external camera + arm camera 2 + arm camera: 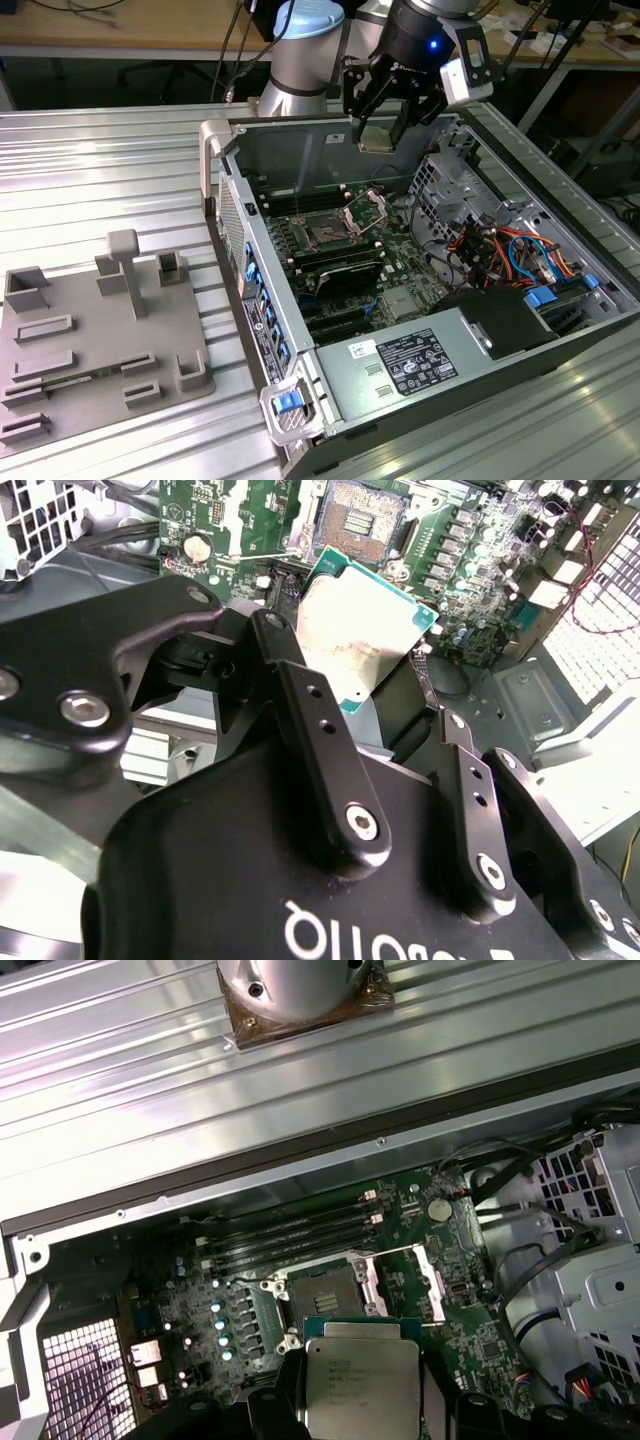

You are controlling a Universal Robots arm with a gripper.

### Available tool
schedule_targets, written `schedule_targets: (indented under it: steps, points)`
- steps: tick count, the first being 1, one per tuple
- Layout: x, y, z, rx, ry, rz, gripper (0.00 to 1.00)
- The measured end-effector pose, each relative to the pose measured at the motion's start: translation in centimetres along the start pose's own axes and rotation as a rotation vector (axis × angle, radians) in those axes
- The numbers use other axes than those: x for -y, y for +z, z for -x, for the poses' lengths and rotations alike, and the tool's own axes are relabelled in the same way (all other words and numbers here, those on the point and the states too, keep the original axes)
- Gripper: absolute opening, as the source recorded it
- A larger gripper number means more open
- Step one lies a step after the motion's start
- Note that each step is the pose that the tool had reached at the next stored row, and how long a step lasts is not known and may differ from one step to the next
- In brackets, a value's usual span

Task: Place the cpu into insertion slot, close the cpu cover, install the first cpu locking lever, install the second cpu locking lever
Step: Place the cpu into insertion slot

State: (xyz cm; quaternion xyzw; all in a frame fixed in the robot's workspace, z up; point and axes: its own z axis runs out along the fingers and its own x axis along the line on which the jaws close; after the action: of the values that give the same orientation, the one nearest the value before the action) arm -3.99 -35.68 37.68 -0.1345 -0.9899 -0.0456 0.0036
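My gripper (pixel 380 133) hangs above the back wall of the open computer case, shut on the cpu (pixel 377 138), a small flat tan-silver chip. In the second wrist view the cpu (pixel 360 625) sits clamped between the black fingers (pixel 305 705). The insertion slot (pixel 325 232) lies bare on the green motherboard, below the gripper and toward the exterior view's left. The cpu cover (pixel 366 208) stands hinged open beside it. In the first wrist view the cpu (pixel 360 1380) hovers short of the insertion slot (pixel 322 1286), with the cpu cover (pixel 412 1282) swung open.
A labelled power supply box (pixel 420 365) fills the case's near end. Coloured cables (pixel 505 250) and a metal drive cage (pixel 445 185) crowd the exterior view's right. Long black memory slots (pixel 335 262) flank the socket. A grey fixture tray (pixel 90 340) lies outside the case.
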Motion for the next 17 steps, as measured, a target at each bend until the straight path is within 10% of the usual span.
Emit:
schedule_targets:
  steps: [17]
  points:
    - [-0.02, 0.0, 0.0, 0.0037, 0.042, 0.0008, 0.55]
